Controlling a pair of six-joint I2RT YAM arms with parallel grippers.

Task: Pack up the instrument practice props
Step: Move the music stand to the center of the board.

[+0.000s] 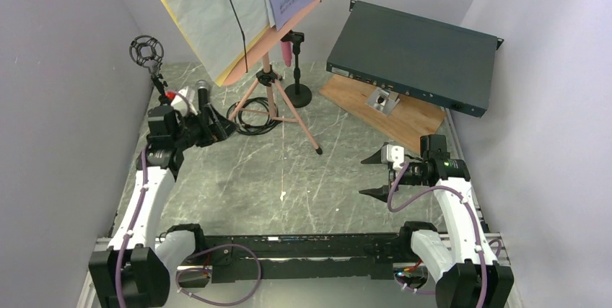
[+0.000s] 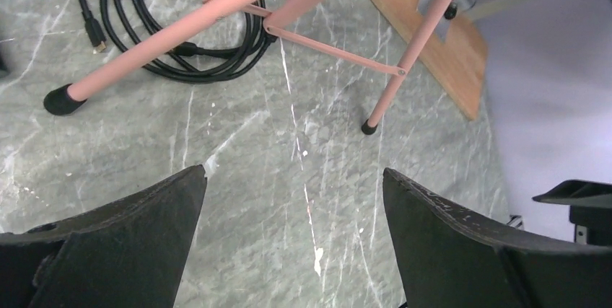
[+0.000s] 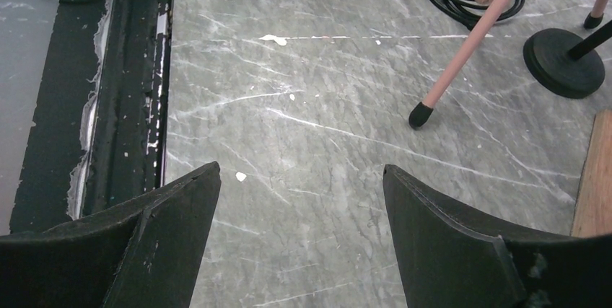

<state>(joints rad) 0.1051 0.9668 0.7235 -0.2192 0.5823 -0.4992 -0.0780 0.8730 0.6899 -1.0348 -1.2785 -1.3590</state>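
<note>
From above, the pink music desk (image 1: 263, 42) with white and yellow pages (image 1: 209, 12) stands at the worktop's (image 1: 289, 185) far edge, a pink microphone (image 1: 288, 52) just to its right. The left gripper (image 1: 222, 126) near the left edge and the right gripper (image 1: 363, 177) near the right edge both gape, empty

Left wrist: tripod legs (image 2: 180, 36) straddle a coiled black cable (image 2: 216, 70) beyond spread fingers (image 2: 130, 250)

Right wrist: one leg's foot (image 3: 421, 115) and a round black base (image 3: 563, 63) lie ahead of parted fingers (image 3: 462, 243)

Pale lilac walls (image 1: 58, 106), grey marbled tabletop (image 1: 303, 185), white scratches, even light
</note>
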